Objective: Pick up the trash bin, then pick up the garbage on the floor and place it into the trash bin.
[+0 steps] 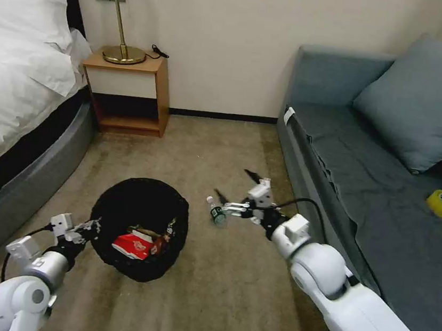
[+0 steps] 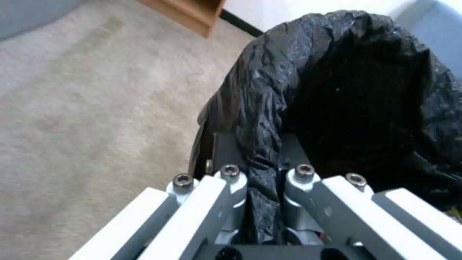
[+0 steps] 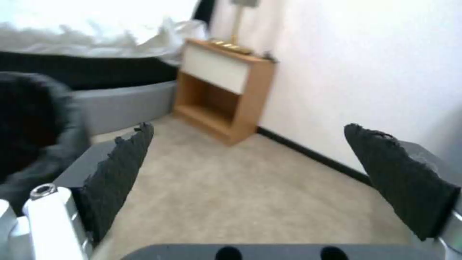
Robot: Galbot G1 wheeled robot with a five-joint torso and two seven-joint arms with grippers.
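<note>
while the left gripper [image 1: 96,224] clamps the black-lined trash bin [image 1: 141,199] by its rim on the carpet [image 1: 214,304], the right gripper [image 1: 233,188] hangs spread wide high up and off to the side of the clear green-labelled bottle [image 1: 216,211], lying beside the bin near the sofa [image 1: 339,164]; red snack packet [image 1: 133,245] inside bin.

Open carpet [image 1: 223,149] (sofa [image 1: 339,164] probably close)

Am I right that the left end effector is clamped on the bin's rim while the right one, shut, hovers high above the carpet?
Not quite: the right end effector is open, not shut; the right wrist view shows its pads spread wide apart. The rest holds: the left end effector is clamped on the bin at its rim, and the right one hovers high above the carpet.
</note>
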